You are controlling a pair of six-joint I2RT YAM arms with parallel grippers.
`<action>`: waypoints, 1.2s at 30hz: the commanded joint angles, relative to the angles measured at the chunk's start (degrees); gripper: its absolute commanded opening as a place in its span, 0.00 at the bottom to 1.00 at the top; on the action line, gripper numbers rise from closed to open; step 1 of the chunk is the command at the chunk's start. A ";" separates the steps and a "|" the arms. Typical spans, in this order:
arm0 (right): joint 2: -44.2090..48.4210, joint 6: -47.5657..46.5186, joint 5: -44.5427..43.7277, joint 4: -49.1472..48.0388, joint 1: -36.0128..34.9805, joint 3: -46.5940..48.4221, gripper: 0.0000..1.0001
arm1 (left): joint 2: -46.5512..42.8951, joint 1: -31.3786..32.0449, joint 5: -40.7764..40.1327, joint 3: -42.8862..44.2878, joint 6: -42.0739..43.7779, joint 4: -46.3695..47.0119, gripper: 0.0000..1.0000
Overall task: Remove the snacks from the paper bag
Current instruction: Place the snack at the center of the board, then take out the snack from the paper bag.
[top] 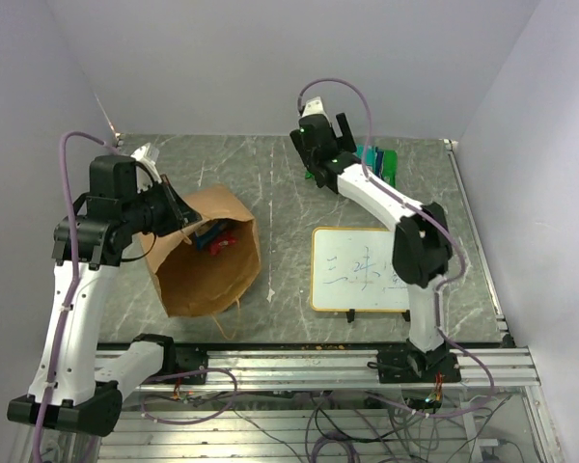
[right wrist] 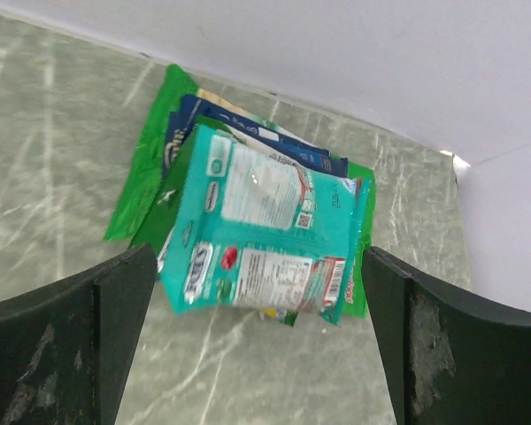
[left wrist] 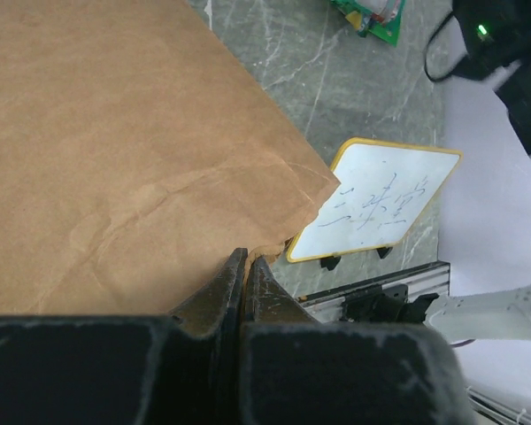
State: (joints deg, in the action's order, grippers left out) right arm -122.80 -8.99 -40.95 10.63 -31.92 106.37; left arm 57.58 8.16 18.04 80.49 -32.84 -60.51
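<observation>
The brown paper bag [top: 205, 256] stands at the left of the table with its mouth open upward. My left gripper [top: 180, 214] is shut on the bag's rim; the left wrist view shows paper pinched between the closed fingertips of that gripper [left wrist: 246, 257], with the bag's wall [left wrist: 115, 159] filling the left half of the view. A blue and a red snack [top: 218, 236] show inside the mouth. My right gripper [top: 330, 135] hangs open at the back, over a pile of snacks [top: 378, 164]. Its fingers [right wrist: 115, 301] stand wide either side of a teal packet [right wrist: 265, 221] lying on a green bag [right wrist: 146, 177] and a dark blue packet [right wrist: 248, 128].
A yellow-framed whiteboard [top: 359, 268] with scribbles lies flat in front of the right arm and also shows in the left wrist view as a whiteboard [left wrist: 380, 199]. White walls close the back and both sides. An aluminium rail [top: 318, 362] runs along the near edge.
</observation>
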 commanded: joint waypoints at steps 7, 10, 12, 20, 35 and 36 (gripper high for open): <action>22.12 6.82 16.28 3.18 -5.71 -16.91 1.00 | 1.22 0.18 7.47 -3.15 -3.11 6.99 0.07; 26.76 9.90 19.86 4.08 -7.59 -21.30 0.99 | 1.33 0.19 8.10 -4.12 -3.49 7.51 0.07; 31.02 10.30 22.47 2.49 -9.07 -25.78 0.99 | 1.81 0.19 8.27 -4.10 -3.88 7.01 0.07; 43.55 5.95 40.92 -0.83 -14.88 -34.37 0.99 | 0.57 0.19 9.43 -5.96 -7.07 9.39 0.07; 47.74 -26.84 62.32 -18.82 -34.30 -50.71 0.73 | -3.03 0.18 10.02 -8.68 -10.78 12.75 0.07; 45.72 -29.10 61.25 -18.68 -35.18 -49.99 0.72 | -3.08 0.19 10.00 -8.57 -11.15 12.74 0.07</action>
State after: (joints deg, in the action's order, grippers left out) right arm -71.55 -27.77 19.11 -2.90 -63.42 56.12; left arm 55.13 8.14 27.59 72.34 -41.98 -50.43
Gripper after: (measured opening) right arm 0.729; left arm 0.072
